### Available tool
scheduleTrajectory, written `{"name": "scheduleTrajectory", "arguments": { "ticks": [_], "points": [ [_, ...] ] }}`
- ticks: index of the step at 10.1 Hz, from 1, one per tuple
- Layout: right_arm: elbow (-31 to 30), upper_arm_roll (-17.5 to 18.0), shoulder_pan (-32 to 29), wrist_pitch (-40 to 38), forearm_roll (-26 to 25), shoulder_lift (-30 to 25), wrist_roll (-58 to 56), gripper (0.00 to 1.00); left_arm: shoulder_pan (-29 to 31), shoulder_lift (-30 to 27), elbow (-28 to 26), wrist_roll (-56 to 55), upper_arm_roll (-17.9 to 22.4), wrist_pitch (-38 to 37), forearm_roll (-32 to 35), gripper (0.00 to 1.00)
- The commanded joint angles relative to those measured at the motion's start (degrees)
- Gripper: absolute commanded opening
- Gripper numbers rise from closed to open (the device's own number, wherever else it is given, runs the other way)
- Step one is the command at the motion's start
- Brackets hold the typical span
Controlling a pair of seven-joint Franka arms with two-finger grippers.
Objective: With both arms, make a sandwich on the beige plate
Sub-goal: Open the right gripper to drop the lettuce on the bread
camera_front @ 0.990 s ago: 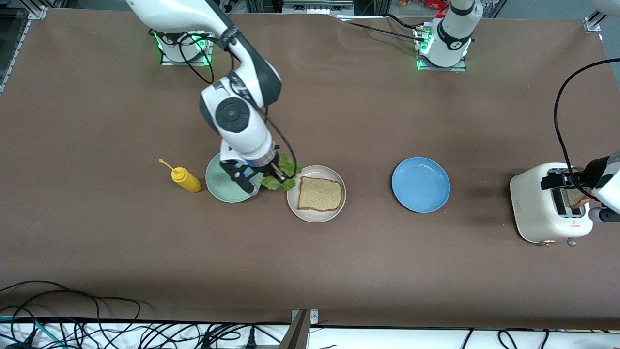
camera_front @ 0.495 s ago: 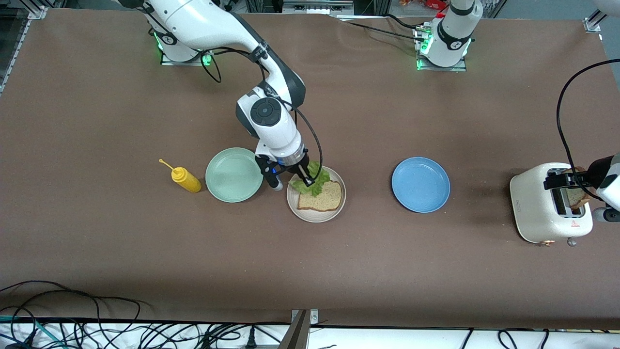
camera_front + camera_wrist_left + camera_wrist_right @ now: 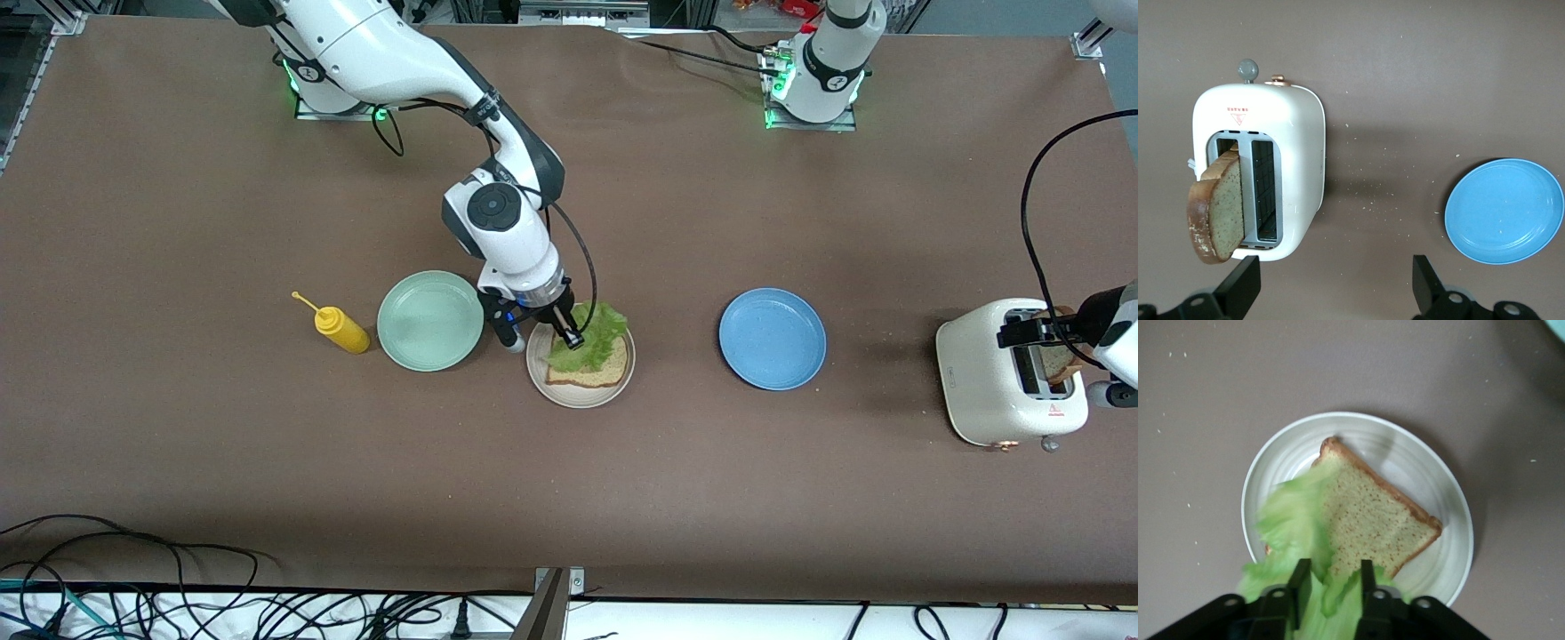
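Note:
The beige plate [image 3: 539,374] [image 3: 1431,487] holds one bread slice [image 3: 609,366] [image 3: 1371,520]. A ruffled green lettuce leaf [image 3: 594,342] [image 3: 1295,520] lies across the slice and hangs over the plate's rim. My right gripper [image 3: 573,340] [image 3: 1331,577] is low over the plate, its jaws parted, with the end of the leaf lying loosely between them. A second bread slice [image 3: 1056,363] [image 3: 1218,207] stands tilted in a slot of the white toaster [image 3: 987,382] [image 3: 1291,167]. My left gripper [image 3: 1031,331] [image 3: 1335,290] hangs open above the toaster and holds nothing.
A bare mint-green plate [image 3: 429,320] sits beside the beige plate toward the right arm's end, with a yellow squeeze bottle [image 3: 340,329] next to it. A blue plate [image 3: 772,338] [image 3: 1505,210] lies between the beige plate and the toaster. Cables run along the table's near edge.
My right gripper carried the lettuce from the mint-green plate over to the beige plate, laid it on the bread and parted its jaws. The left arm has barely moved.

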Motion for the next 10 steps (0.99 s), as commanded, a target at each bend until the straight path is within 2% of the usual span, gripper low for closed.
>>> {"name": "scheduleTrajectory", "arguments": {
  "ticks": [1, 3, 6, 7, 10],
  "points": [
    [1.7, -1.0, 0.4, 0.0, -1.5, 0.4, 1.3, 1.00, 0.0, -0.4, -0.4, -0.2, -0.4, 0.0, 1.8, 1.00],
    [1.6, -2.7, 0.4, -1.2, -1.9, -2.0, 0.5, 1.00, 0.1, -0.3, -0.5, 0.0, -0.4, -0.1, 1.8, 1.00],
    [1.2, -5.7, 0.4, -10.6, -2.6, -6.9, -5.0, 1.00, 0.1, -0.3, -0.7, 0.3, -0.2, -0.2, 2.6, 1.00],
    [1.1, -7.3, 0.3, -13.6, -2.6, -8.9, -7.0, 1.00, 0.4, -0.2, -0.8, 2.8, -0.3, -0.2, 6.5, 1.00],
    [0.1, -12.0, -0.1, -26.2, -2.1, -15.0, -27.3, 1.00, 2.5, 1.6, -0.7, 6.6, -0.3, 0.2, 8.5, 1.00]
  ]
}}
